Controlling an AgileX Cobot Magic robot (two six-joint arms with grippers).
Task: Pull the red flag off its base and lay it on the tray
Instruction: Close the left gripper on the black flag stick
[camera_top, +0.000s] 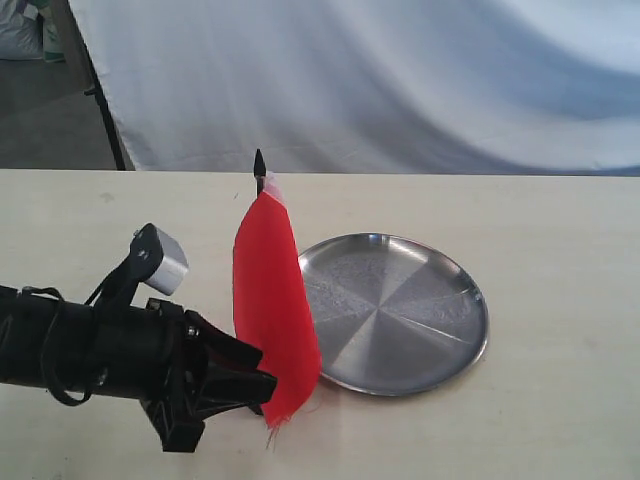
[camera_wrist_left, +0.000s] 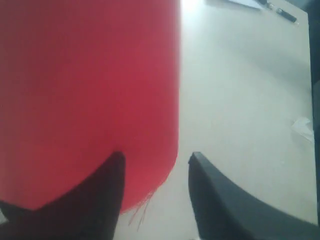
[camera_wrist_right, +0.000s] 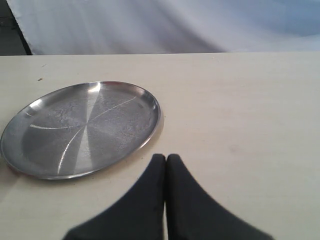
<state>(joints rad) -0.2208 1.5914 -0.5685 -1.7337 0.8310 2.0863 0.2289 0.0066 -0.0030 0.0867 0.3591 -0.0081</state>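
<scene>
L gripper sits low by the flag. Its jaws are apart at a medium gap w/ nothing clamped. In the L wrist view bare table shows between the fingers, and only the cloth's lower corner hangs into the gap. It's prob. set low so it can take the stick near the bottom, where a pull goes straight up w/o bending it. The cloth hides the stick at the jaws, so can't tell if it's centred.

Flag stands upright just ahead of L fingertips, touching or nearly so. Its bright red cloth droops in one long fold, w/ a white strip at the top edge and a black pointed tip above. A few loose threads hang at the bottom hem. Base is hidden behind cloth & gripper, so can't confirm the flag's seated, tho it looks unpulled.

Tray lies just past the flag from L gripper, shiny w/ nothing on it, so it's a short carry.

R gripper has its jaws closed on nothing, w/ the tray just ahead. Likely parked out of the way.
</scene>
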